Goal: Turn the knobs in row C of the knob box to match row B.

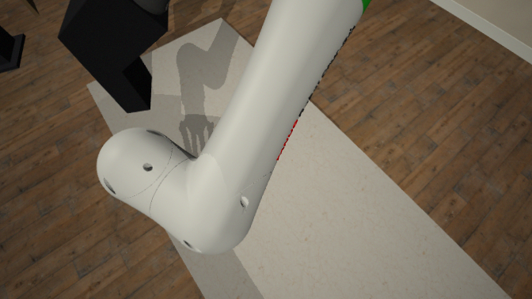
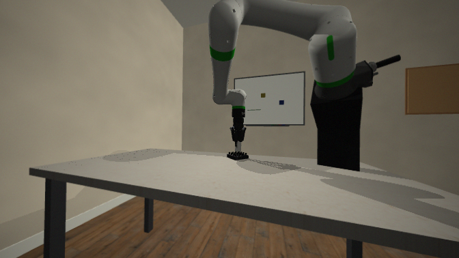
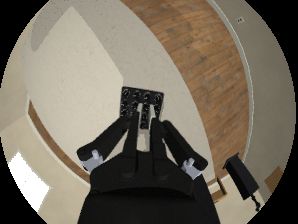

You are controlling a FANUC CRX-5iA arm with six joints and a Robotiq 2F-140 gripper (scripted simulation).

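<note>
Apparently lining up the gripper (image 2: 238, 150) (image 3: 145, 109) over the knob box (image 2: 233, 157) (image 3: 142, 90) for a turn, narrowly parted and grasping nothing. Next, centre carefully and straddle squarely before pinching.

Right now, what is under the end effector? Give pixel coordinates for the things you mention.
The knob box (image 2: 233, 156) (image 3: 131, 89), on the table (image 2: 191, 177) (image 3: 75, 65). The end effector (image 2: 238, 150) (image 3: 145, 109) covers some knobs in the wrist view; which ones, I cannot tell.
</note>
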